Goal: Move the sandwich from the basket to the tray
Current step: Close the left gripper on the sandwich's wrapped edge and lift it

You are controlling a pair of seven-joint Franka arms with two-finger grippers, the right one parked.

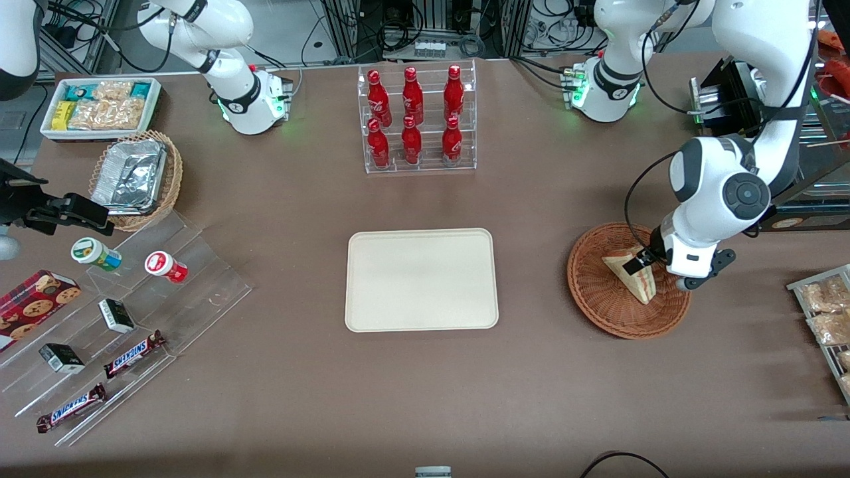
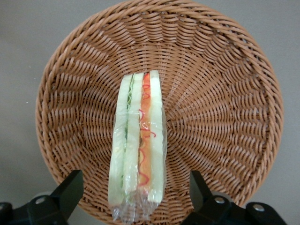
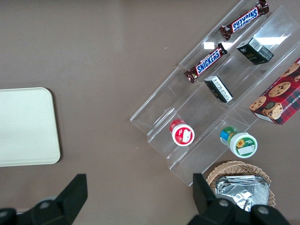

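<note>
The step in hand is judged to be the approach to the grasp: nothing has been lifted yet. Going across the front view from the parked arm's end, a white bin (image 1: 101, 106) of snack packets is seen at the table's corner, with a tan wicker basket (image 1: 172, 174) holding foil trays just beside it. At the middle of the table the tray (image 1: 421, 279) lies bare. Toward the working arm's end, the sandwich (image 1: 634, 275) is seen inside the basket (image 1: 597, 285), standing on edge. The gripper (image 2: 136, 194) is held spread wide, one finger on either side of the sandwich, gripping nothing. Next, a closing on the bread faces is called for, gently, since the wedge looks soft.
</note>
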